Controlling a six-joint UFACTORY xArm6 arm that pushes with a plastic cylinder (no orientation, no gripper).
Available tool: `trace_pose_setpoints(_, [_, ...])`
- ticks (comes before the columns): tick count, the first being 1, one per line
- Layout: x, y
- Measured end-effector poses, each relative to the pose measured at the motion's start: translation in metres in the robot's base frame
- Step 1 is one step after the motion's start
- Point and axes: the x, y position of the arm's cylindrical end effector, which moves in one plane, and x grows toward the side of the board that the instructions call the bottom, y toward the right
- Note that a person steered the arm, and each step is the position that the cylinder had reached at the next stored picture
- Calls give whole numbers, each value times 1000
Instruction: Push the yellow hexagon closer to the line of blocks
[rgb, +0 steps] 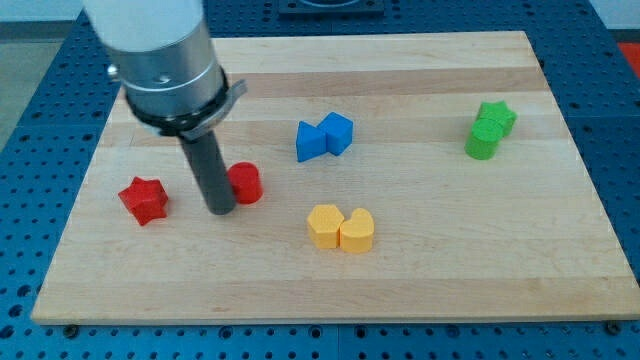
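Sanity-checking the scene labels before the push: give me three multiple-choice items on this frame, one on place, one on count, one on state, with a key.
1. Where is my tip?
A. Against the view's left side of the red cylinder
B. Beside the green blocks
C. Between the two blue blocks

2. How many blocks lie on the board?
A. Six
B. Eight
C. Ten

3. How do the yellow hexagon and the yellow heart stand?
A. Stacked
B. Far apart
C. Side by side, touching

Key: 1 A, the rod ends right beside the red cylinder, with the red star further to the view's left. 2 B, two each of red, blue, yellow and green. 3 C, no gap shows between them.
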Motion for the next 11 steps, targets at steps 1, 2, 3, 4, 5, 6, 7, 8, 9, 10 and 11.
trace_pose_setpoints(1, [-13, 2])
trace_pose_setpoints(2, [-28, 0])
trace_pose_setpoints(3, [-45, 0])
trace_pose_setpoints(4, [-50, 5])
trace_pose_setpoints(5, [-51, 24])
trace_pose_setpoints(6, [-51, 50])
trace_pose_setpoints(7, [-51, 82])
trace_pose_setpoints(8, [-50, 114])
trace_pose_setpoints(9, [-47, 137])
trace_pose_setpoints(10, [-34, 134])
trace_pose_setpoints(11, [-14, 134])
